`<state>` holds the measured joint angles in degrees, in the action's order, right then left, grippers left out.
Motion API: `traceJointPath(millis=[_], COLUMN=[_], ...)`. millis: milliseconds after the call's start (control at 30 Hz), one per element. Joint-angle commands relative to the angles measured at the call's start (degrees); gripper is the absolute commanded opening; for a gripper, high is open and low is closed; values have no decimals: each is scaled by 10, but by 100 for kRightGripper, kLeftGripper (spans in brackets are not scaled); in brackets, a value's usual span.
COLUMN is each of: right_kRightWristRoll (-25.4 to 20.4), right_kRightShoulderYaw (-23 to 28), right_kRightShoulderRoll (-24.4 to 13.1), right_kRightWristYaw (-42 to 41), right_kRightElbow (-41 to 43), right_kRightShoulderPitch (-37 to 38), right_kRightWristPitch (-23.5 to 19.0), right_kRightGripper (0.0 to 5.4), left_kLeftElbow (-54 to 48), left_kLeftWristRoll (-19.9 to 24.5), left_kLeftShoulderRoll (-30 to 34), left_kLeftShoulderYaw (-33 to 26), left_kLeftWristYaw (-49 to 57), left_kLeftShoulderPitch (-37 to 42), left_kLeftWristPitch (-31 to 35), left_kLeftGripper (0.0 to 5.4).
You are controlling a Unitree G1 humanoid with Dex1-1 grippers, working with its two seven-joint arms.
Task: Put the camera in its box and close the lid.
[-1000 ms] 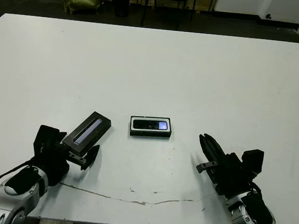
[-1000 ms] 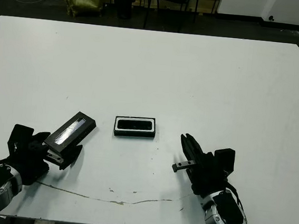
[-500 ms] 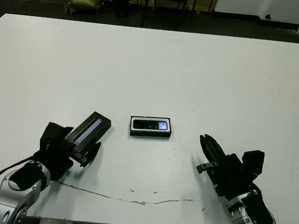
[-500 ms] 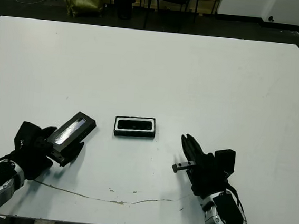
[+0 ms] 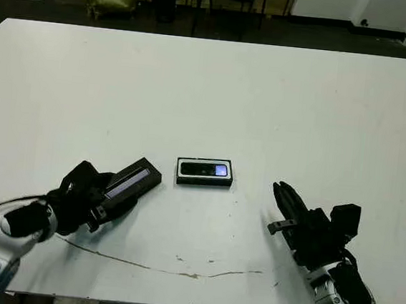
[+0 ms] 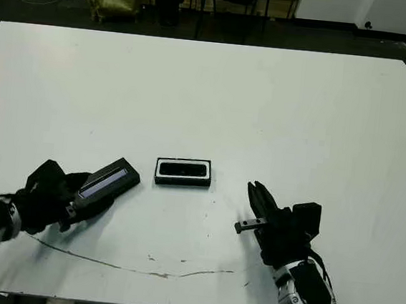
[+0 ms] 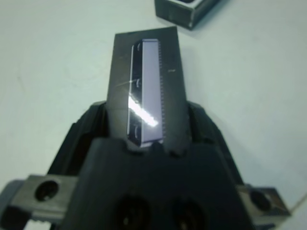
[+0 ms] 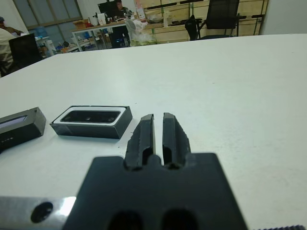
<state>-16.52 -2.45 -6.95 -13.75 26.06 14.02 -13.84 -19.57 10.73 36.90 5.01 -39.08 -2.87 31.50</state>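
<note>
Lid (image 5: 132,182) placement is the step in hand: the camera (image 5: 205,169) already lies inside the box (image 5: 204,173) at mid-bench, and the left gripper (image 7: 148,127) has its fingers clamped on the lid's near end, the far end pointing toward the box, just beside it. The right gripper (image 8: 158,134) rests apart, its 2 fingers nearly together and holding nothing. Next, I judge, the lid must be squared above the box and lowered evenly.
</note>
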Motion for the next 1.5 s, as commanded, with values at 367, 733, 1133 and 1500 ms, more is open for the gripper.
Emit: traceJointPath(millis=[367,733,1133,1500], right_kRightWristRoll=[3,-2,9,9], right_kRightShoulderYaw=[0,1,7,23], right_kRightShoulderRoll=[-2,-2,-5,-3], right_kRightWristYaw=[0,-10,3,37], right_kRightElbow=[-10,-24,-24,20], right_kRightShoulderPitch=[5,2,-1,-5], right_kRightWristPitch=[-10,0,-3,-44], right_kRightGripper=[0,0,0,0], left_kLeftElbow=[148,306,411,429], left_kLeftWristRoll=[110,32,-39,-54], left_kLeftShoulderRoll=[76,11,-89,-116], left_kLeftShoulderYaw=[-79,37,120,139], left_kLeftWristYaw=[-177,-239,-273,-284], left_kLeftShoulderPitch=[215,421,466,432], left_kLeftWristPitch=[5,-107,-205,-217], left_kLeftGripper=[270,270,270,270])
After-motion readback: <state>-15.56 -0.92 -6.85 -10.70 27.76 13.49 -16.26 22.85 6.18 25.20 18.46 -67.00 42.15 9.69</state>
